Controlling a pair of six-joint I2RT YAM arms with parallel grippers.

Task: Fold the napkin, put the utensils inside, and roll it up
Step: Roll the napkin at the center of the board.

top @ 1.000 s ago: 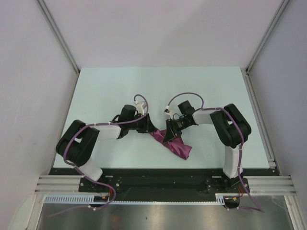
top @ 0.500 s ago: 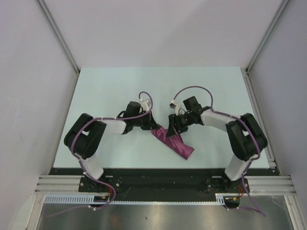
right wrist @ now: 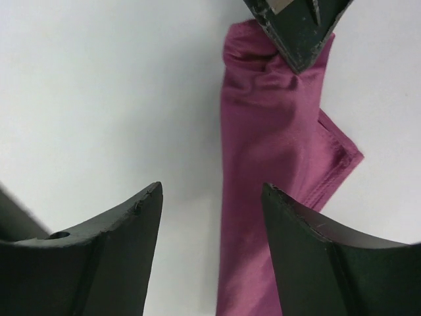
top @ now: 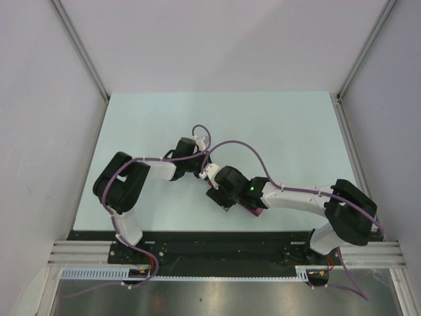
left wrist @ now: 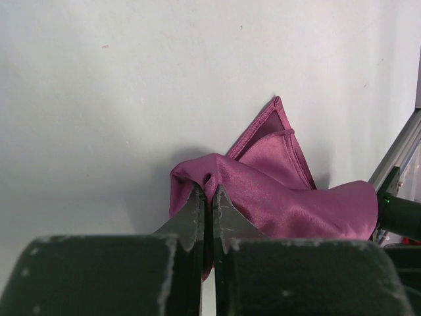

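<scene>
1. Compared with a moment ago, the left fingers (left wrist: 191, 217) hold about the same spot at the napkin's (left wrist: 289, 197) far end. The right arm (top: 296, 196) has swung leftward and now lies low over the cloth's near end.
2. Left fingers: pressed together on a raised pucker of the cloth, with almost no gap between them.
3. The napkin lies on the pale surface (left wrist: 99, 99) as a narrow, bunched strip between the two arms. One hemmed corner pokes out flat on its side.
4. Right fingers (right wrist: 118, 230): spread wide and holding nothing, hovering above the surface. The strip runs away from the right-hand finger towards the left tips, mostly off to one side of the gap rather than centred in it.
5. No utensil shows in any view; whether it sits inside the cloth cannot be told.
6. Judged step: tidying the strip by folding or rolling. The next move probably calls for the right fingers to centre over the strip's loose end, descend and close, after the left pinch releases the other end.
</scene>
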